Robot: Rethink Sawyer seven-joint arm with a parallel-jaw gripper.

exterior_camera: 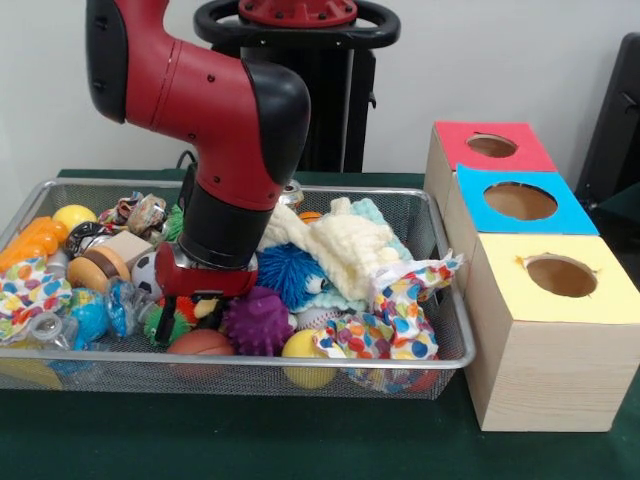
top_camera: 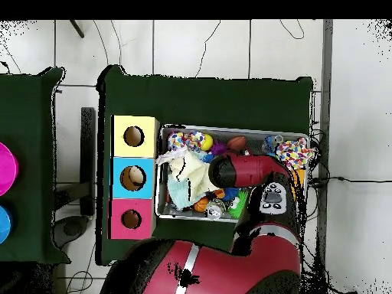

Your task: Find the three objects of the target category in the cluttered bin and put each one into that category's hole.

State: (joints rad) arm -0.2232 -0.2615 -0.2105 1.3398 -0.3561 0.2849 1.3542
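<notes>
In the bin [exterior_camera: 440,225], the arm's gripper [exterior_camera: 170,318] is pushed down among the toys beside a purple spiky ball [exterior_camera: 258,322]; its fingers are open. To the right, well apart from the gripper, the hole [exterior_camera: 491,146] sits in the red top of the farthest of 3 boxes.

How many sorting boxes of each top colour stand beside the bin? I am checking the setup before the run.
Red-topped box: 1
Blue-topped box: 1
Yellow-topped box: 1
Total: 3 boxes, each with one round hole, standing in a row beside the bin.
</notes>
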